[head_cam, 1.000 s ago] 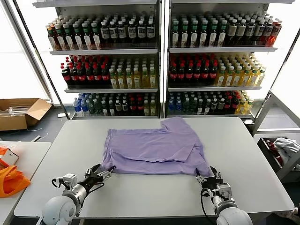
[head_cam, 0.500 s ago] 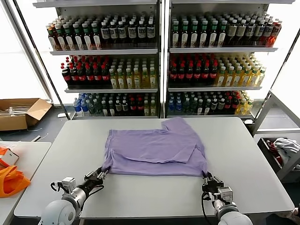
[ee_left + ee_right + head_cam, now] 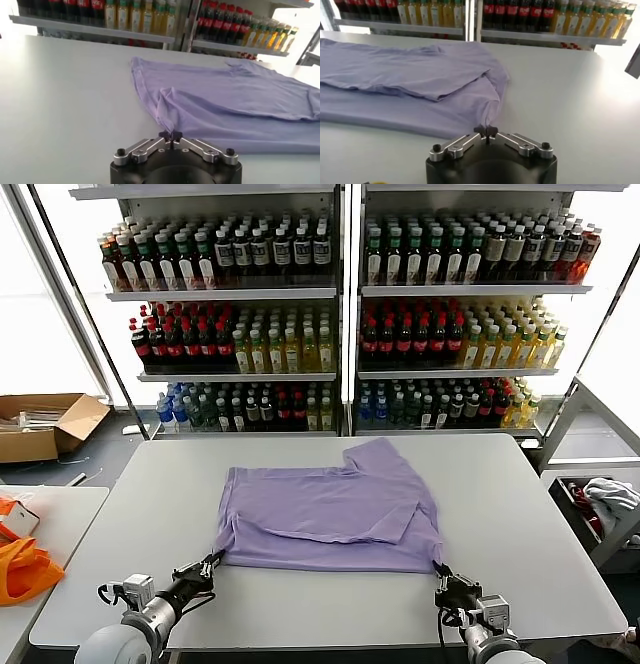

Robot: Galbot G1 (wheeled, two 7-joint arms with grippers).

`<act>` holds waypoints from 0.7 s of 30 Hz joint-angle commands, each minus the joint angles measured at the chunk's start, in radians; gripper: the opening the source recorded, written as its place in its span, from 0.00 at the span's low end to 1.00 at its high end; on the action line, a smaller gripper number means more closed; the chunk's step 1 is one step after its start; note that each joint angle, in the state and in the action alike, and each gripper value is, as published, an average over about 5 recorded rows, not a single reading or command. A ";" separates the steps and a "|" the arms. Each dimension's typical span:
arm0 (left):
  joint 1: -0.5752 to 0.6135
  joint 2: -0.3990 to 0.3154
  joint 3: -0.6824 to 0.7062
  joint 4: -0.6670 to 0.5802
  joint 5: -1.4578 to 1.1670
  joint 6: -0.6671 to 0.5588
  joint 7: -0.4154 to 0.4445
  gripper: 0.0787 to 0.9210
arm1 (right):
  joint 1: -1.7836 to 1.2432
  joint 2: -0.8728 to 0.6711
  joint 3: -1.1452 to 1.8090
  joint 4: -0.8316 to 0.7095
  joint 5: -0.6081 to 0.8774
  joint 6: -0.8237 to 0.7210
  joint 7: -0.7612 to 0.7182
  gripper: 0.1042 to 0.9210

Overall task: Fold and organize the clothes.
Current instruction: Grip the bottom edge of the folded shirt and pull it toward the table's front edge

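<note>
Folding step: left hand [image 3: 212, 562] and right hand [image 3: 441, 574], each pinched on a near corner of the T-shirt [image 3: 330, 509], near the surface [image 3: 520, 514] front edge. Next: likely release evenly.

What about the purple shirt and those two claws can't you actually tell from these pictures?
- T-shirt: any print is hidden in every view; only plain fabric faces up.
- Left gripper and right gripper: how much fabric each pinches is hidden behind closed fingertips.
- Head view: both arms are cut off by the bottom edge.

lavender T-shirt [image 3: 330, 509] lies flat mid-table, partly folded over itself, one sleeve sticking out toward the shelves
</note>
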 commanded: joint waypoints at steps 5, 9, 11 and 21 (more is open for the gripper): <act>0.275 -0.028 -0.131 -0.259 0.036 0.034 0.001 0.01 | -0.314 -0.041 0.075 0.237 0.005 0.017 -0.007 0.00; 0.326 -0.035 -0.154 -0.295 0.066 0.056 -0.009 0.01 | -0.363 -0.046 0.064 0.261 -0.018 0.029 0.008 0.00; 0.351 -0.044 -0.170 -0.317 0.073 0.064 -0.014 0.01 | -0.373 -0.041 0.054 0.267 -0.024 0.028 0.016 0.00; 0.445 -0.070 -0.212 -0.383 0.151 0.089 -0.009 0.04 | -0.372 -0.028 0.031 0.262 -0.063 0.035 0.031 0.00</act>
